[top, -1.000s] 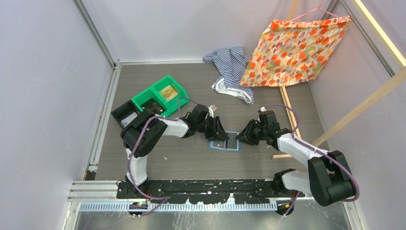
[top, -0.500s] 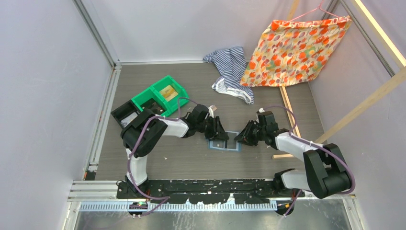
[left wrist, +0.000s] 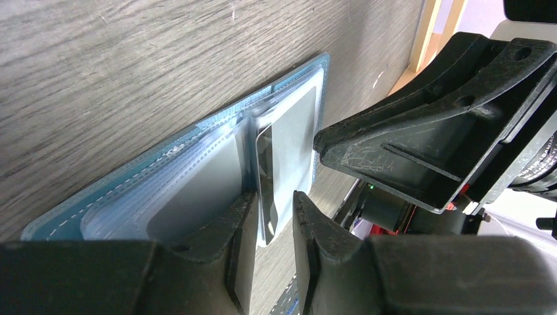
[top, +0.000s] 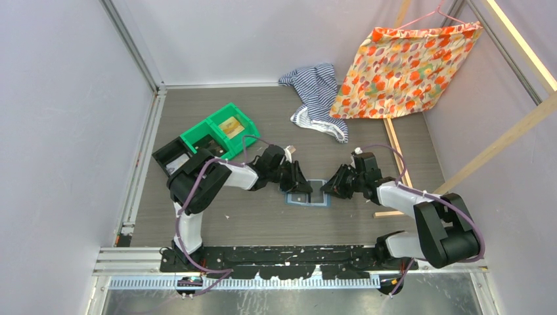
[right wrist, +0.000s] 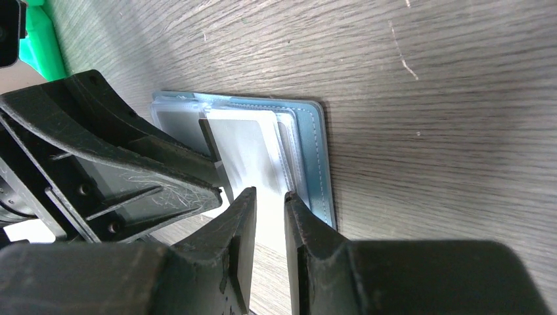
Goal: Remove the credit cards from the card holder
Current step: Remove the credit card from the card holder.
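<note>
The 2 arms (top: pixel 233 174) are white with black joints, purple cables (top: pixel 177 223) and scratched black plastic end effectors (left wrist: pixel 272 200).

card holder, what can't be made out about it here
Top external: card holder slots too small; left tool and right tool overlap it.
Left wrist: card count; clear sleeves overlap, right tool blocks part.
Right wrist: whether right tool grips the pale card; fingers hide contact.

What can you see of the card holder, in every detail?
The card holder lies open and flat on the wood-grain table, between both grippers. It looks like soft slate-blue material with pale stitching along the edge, and clear plastic sleeves inside over grey cards. The left gripper straddles one raised sleeve; the right gripper straddles a pale sleeve or card. Whether either grips is unclear.
</note>
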Tool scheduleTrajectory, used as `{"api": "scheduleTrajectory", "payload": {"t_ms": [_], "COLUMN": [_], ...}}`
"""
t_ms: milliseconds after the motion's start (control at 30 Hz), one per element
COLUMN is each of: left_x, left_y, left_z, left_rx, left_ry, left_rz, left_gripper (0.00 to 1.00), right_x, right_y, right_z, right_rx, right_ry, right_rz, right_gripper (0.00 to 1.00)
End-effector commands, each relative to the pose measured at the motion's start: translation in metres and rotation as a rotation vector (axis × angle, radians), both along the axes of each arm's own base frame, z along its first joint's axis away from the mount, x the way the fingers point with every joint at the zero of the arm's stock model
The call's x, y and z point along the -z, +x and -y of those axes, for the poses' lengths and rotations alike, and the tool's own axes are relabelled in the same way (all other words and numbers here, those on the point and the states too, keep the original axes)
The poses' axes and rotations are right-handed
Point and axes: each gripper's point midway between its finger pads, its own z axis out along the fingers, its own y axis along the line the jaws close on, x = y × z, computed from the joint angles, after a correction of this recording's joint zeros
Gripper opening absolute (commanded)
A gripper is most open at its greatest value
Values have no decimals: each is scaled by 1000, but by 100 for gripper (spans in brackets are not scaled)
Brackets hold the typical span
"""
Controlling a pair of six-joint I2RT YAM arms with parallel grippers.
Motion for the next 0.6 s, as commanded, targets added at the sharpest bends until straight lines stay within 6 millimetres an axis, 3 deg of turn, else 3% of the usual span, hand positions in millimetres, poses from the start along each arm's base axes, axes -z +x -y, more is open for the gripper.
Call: {"api": "scheduleTrajectory", "payload": {"t_ms": [0,267,567], "left_x": [8,9,13], "left_y": [-1,0,0], "left_z": [1,2,4], "left_rx": [-4,-20,-40], "left_ry": [-3,-33,-68], "left_rz": [2,8,-3], "left_gripper": [27,24,9], "right_x": [10,11,14], "right_y": [-3,-4,-6], "right_z": [2,1,0], "right_rx": [0,-3,-1], "right_ry": [-12,-6,-5], "right_rz": [-14,-19,-27], "right_gripper": [27,27,27]}}
